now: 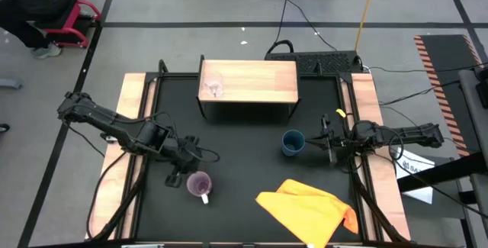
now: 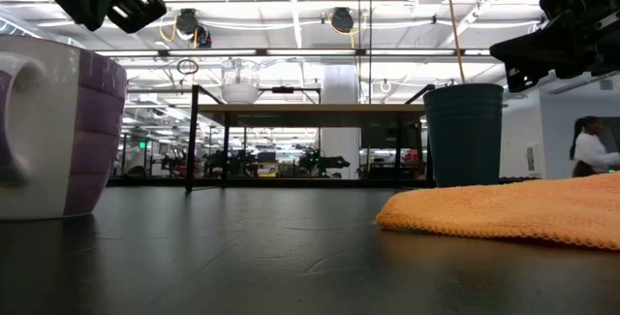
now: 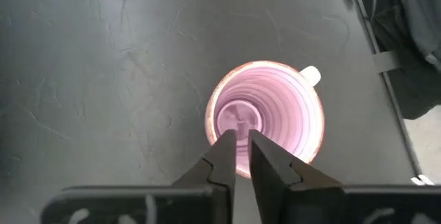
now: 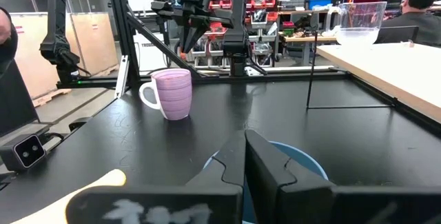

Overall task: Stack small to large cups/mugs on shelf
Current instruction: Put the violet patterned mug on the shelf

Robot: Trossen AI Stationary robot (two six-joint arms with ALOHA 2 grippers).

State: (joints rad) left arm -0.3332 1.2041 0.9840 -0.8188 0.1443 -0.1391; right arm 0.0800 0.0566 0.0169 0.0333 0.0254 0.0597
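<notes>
So far only the first step looked done — the tiny clear glass (image 1: 213, 88) already stood on the shelf (image 1: 259, 82), near its left end, with nothing in it. The purple mug (image 1: 199, 184) was on the black surface (image 1: 244, 156), upright, in front of the shelf and to the left. The left gripper (image 1: 177, 178) hovered just beside and above it; its fingers (image 3: 227, 162) were pressed together, holding nothing. The blue cup (image 1: 293, 142) stood upright on the surface too, right of centre. The right gripper (image 1: 318, 143) was just beside it, fingers (image 4: 234, 165) also closed together and empty. An orange cloth (image 1: 309, 210) lay at the front edge. By my judgement two steps remained — to bring the mug and then the cup to the shelf for stacking.
</notes>
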